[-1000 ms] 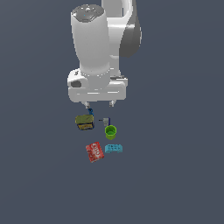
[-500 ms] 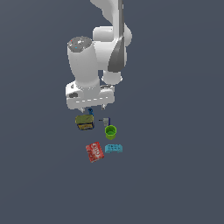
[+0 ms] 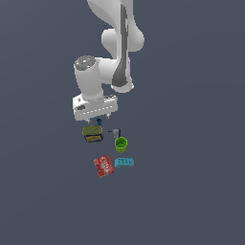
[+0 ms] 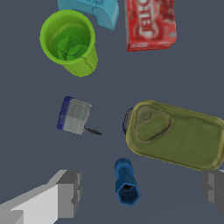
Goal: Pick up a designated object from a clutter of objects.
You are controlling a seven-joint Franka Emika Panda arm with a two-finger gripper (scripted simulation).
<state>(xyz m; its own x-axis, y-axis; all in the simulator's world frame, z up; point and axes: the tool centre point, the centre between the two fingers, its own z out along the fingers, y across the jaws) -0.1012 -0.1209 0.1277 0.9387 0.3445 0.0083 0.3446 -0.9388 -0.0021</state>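
Wrist view: dark-blue piece (image 4: 126, 182) btwn open pincer (image 4: 142, 190) fingers.

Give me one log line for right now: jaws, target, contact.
gripper: open | dark-blue piece: upright, between the jaws, not gripped | olive tin: beside target, apart | phase: pre-grasp

The floor (image 3: 191, 191) is a single flat surface of uniform dark slate-grey, without seams, texture or markings; it fills the exterior view from left to right and from near to far; no horizon separates floor from wall; lighting is even and diffuse; the wrist view shows the same grey plane (image 4: 26, 96).
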